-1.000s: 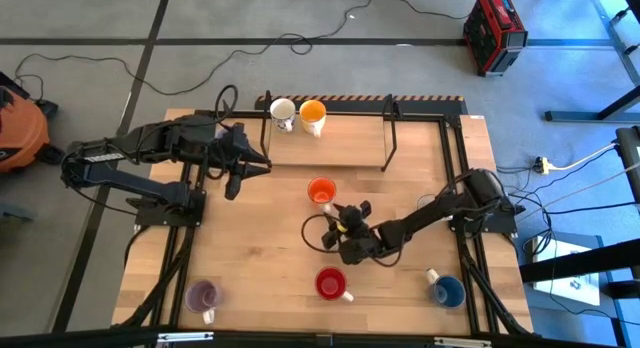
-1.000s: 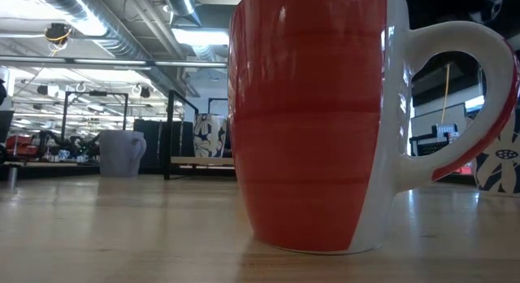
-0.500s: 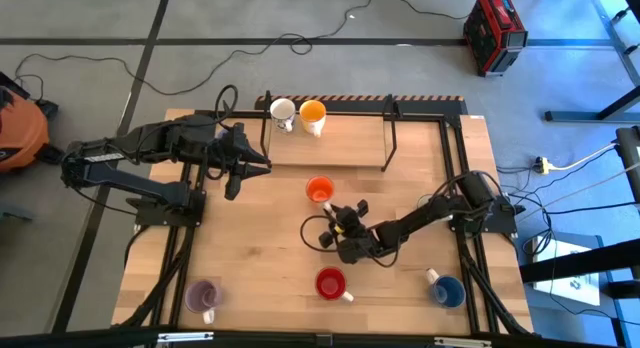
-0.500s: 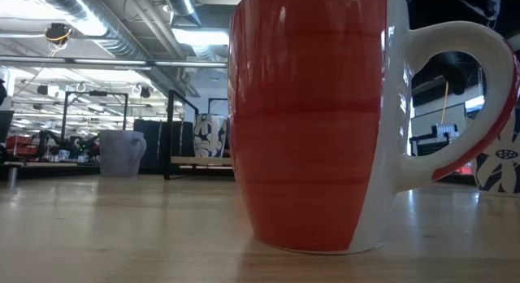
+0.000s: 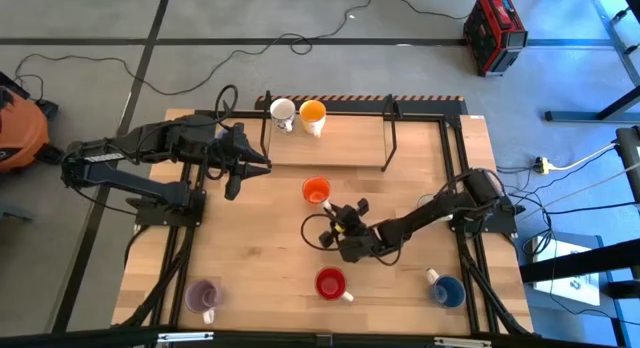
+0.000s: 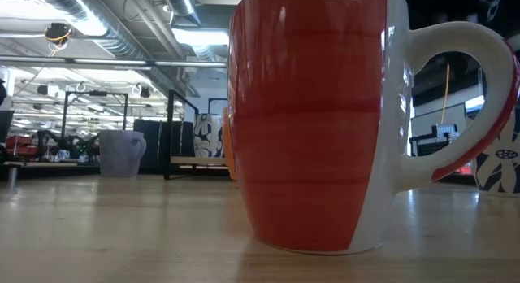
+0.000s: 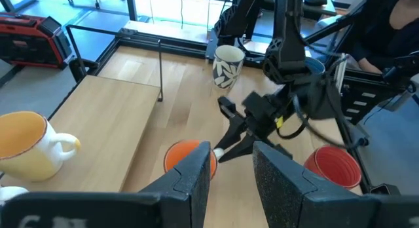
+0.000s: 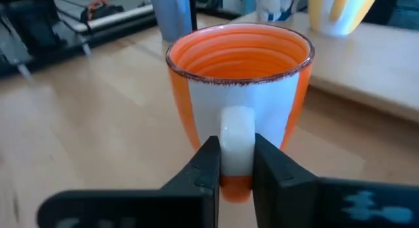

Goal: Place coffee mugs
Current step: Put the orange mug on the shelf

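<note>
Right jaws (image 8: 234, 164) clamped on handle of orange-red mug (image 8: 240, 90), mug upright near middle of counter (image 5: 250, 248), a bit toward far edge. Ceramic, so stiff, glazed, probably slick and chippy; handle pinch is only real hold, though mug could swing on it. Guessing light enough. Left jaws (image 7: 231, 168) hang near left far corner, holding nothing, parted a bit. White mug (image 5: 283, 112) and yellow-orange mug (image 5: 313, 115) sit by far edge.
</note>
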You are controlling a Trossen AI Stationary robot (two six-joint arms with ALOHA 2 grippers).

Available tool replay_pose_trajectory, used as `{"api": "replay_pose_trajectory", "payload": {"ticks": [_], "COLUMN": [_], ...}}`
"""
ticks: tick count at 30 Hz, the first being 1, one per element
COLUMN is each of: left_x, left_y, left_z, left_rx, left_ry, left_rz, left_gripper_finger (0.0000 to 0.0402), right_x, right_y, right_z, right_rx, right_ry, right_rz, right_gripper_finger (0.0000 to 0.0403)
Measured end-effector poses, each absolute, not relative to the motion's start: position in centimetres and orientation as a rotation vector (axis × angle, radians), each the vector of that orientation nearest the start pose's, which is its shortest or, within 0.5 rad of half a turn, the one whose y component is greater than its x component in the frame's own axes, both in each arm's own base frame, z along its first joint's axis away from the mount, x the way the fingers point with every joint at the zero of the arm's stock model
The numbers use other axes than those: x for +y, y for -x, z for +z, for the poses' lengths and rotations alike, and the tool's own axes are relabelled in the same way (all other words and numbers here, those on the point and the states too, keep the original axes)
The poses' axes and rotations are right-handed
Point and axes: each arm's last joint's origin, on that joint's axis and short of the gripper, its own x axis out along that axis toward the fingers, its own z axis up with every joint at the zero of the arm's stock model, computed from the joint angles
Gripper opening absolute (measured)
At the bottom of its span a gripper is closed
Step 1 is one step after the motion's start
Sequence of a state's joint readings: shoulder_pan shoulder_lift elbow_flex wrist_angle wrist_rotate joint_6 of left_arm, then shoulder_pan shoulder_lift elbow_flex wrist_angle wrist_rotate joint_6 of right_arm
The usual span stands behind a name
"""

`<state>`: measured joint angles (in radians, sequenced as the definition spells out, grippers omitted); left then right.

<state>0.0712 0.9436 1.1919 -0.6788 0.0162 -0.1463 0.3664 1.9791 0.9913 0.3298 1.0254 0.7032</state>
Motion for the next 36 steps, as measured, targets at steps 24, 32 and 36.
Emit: {"api": "replay_pose_trajectory", "payload": {"ticks": [24,32,36], "left_x": [1.2,1.2,1.2], "left_y": [-17.5,-17.5,-17.5], "left_z": [39.5,39.5,39.5], "left_rx": [0.424,0.423,0.423], "left_ry": [0.184,0.191,0.191], "left_rz": [0.09,0.099,0.1], "left_gripper_finger": [0.011,0.011,0.011], "right_x": [1.7,-3.2,-5.1], "right_y": [-35.5,-35.5,-35.3], "right_z": [18.7,18.6,18.4], "right_rx": [0.181,0.214,0.224], "right_ry": [-0.242,-0.235,-0.246], "right_rz": [-1.068,-1.157,-1.191], "right_gripper_finger": [0.0033,0.0033,0.0033]}}
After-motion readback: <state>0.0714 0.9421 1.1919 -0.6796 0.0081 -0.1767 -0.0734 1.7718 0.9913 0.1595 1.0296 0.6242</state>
